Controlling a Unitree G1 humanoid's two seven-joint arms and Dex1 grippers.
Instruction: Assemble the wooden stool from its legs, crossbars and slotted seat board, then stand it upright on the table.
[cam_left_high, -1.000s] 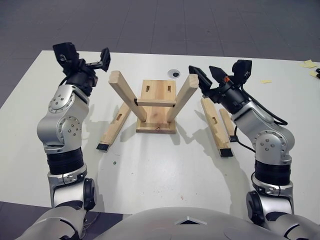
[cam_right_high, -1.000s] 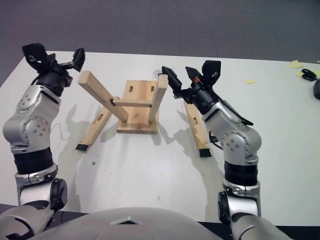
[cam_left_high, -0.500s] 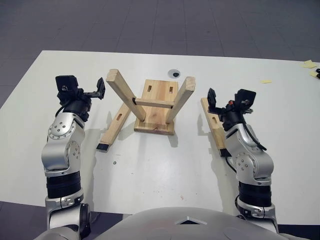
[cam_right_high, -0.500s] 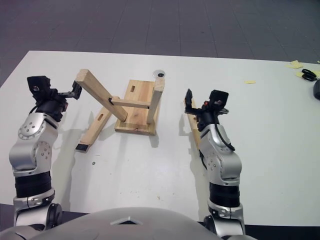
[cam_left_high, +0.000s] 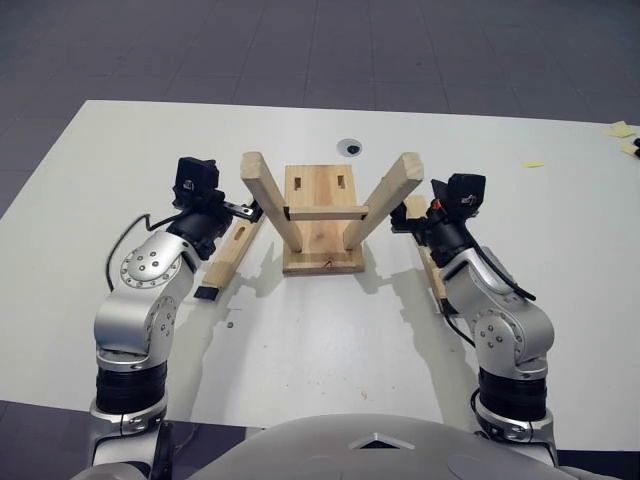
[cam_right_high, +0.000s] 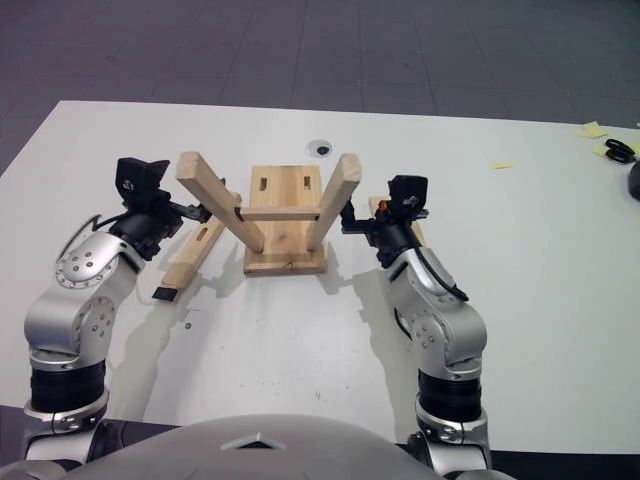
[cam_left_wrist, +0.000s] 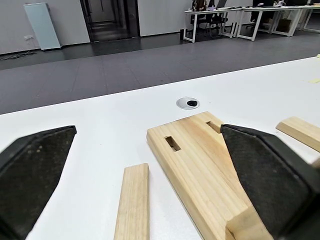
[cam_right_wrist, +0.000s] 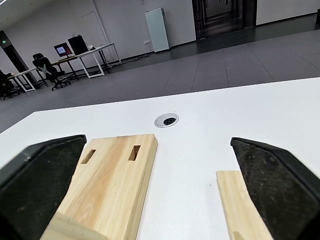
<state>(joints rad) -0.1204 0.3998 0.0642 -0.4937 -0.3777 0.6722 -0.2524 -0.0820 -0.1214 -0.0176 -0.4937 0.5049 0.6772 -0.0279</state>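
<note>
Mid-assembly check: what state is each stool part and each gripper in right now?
seat board, lying flat on the table.
left fitted leg, standing in the seat board, leaning outward.
right fitted leg, standing in the seat board, leaning outward.
crossbar, joined between the two fitted legs.
left loose leg, lying flat, unfitted.
right loose leg, lying flat, unfitted.
left gripper, jaws open, empty.
right gripper, jaws open, empty.
</note>
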